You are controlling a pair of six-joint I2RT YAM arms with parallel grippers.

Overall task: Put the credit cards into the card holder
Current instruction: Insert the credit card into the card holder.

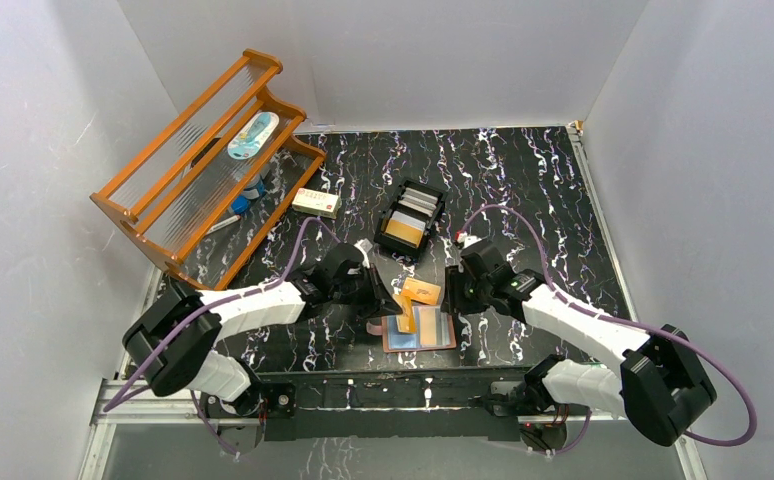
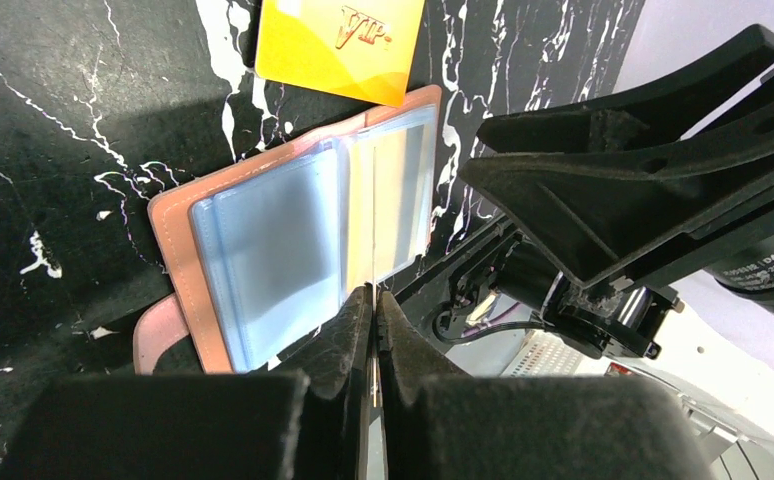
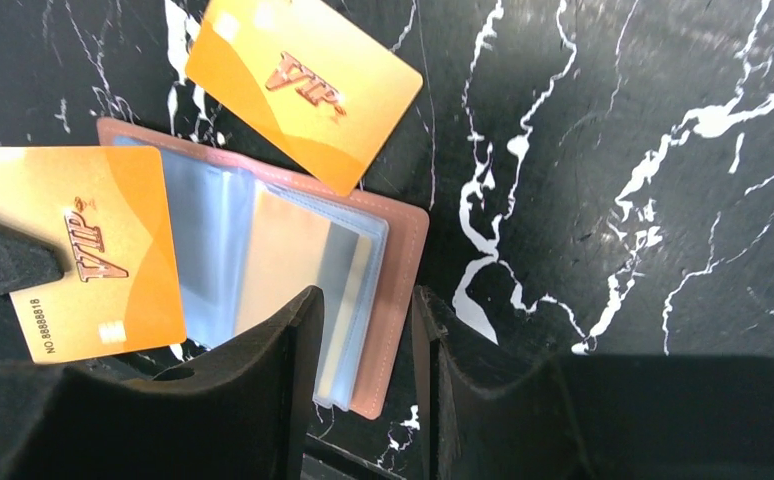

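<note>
Upper left of the top view: wooden rack (image 1: 178, 125) and small white-red box (image 1: 315, 202), well apart from the action. Centre-left, left gripper (image 2: 374, 310) is clamped tight on a gold card (image 3: 73, 250), holding it on edge over the open card holder (image 3: 403, 300), which lies lower centre, nr the arm bases. That card isn't in a sleeve (image 2: 273, 250) yet. One sleeve shows a pale gold tint, maybe a card already in, can't say. Above, the black tray (image 1: 390, 207) has more cards (image 1: 404, 229), gold and silver, so most of the job looks left imo. A second gold card (image 3: 303, 90) lies loose on the table (image 1: 543, 200), overlapping the holder's top edge. Right gripper (image 3: 363, 300): jaws partly apart, straddling the holder's right edge, contact unclear. Both grippers crowd the holder, so it's tight there; lots of bare table to the right
</note>
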